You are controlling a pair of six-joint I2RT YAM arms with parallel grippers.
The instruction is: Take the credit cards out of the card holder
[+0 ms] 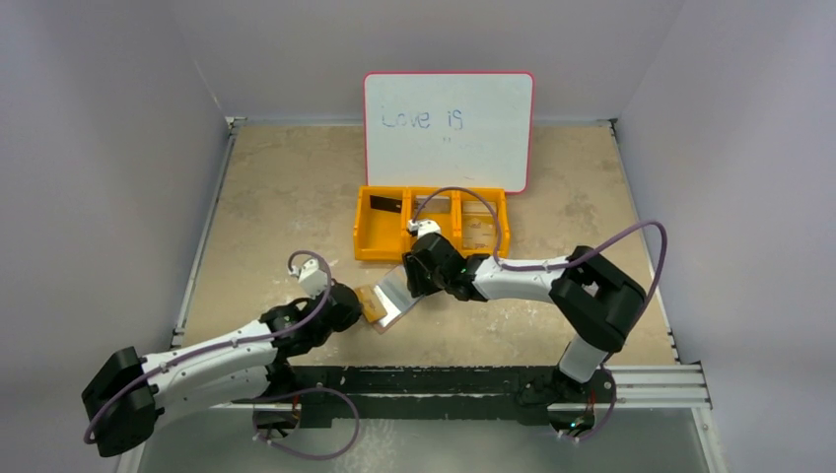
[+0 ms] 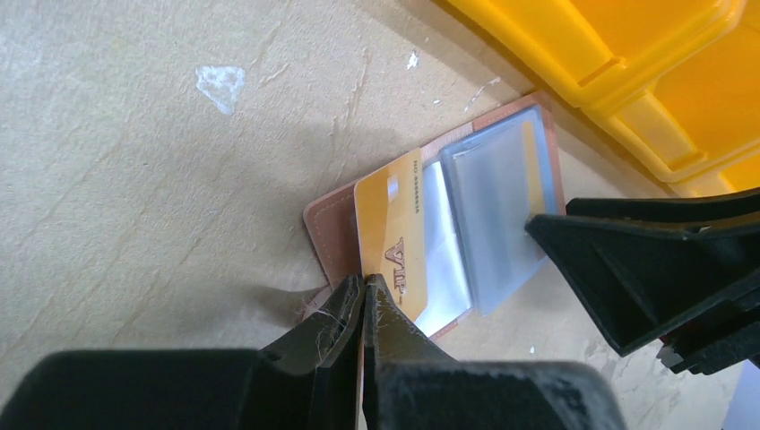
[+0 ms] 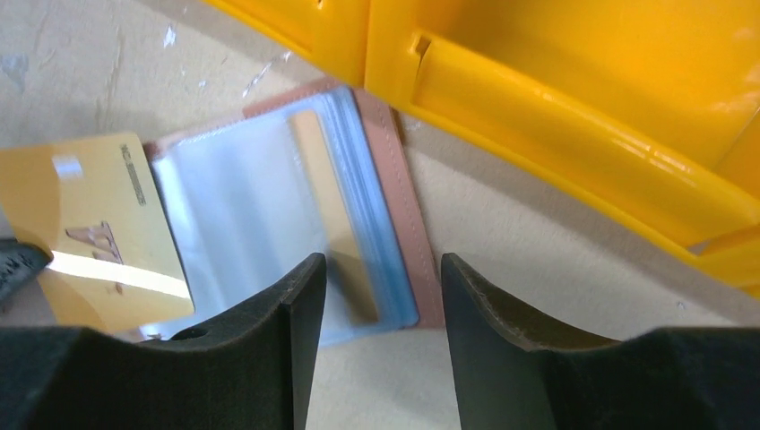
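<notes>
Gold card part-out of card holder, pinched by left hand | right hand parted, empty | orange tray: black card

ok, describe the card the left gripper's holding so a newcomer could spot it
Find the orange tray mid-table; the open brown card holder lies just on its near side. Its gold card, pinched by the left gripper, is the only one poking out of the clear pockets.

Pale grey walls close in left, right and far — a scuffed beige tabletop between them, a red-framed whiteboard propped at the far wall.
</notes>
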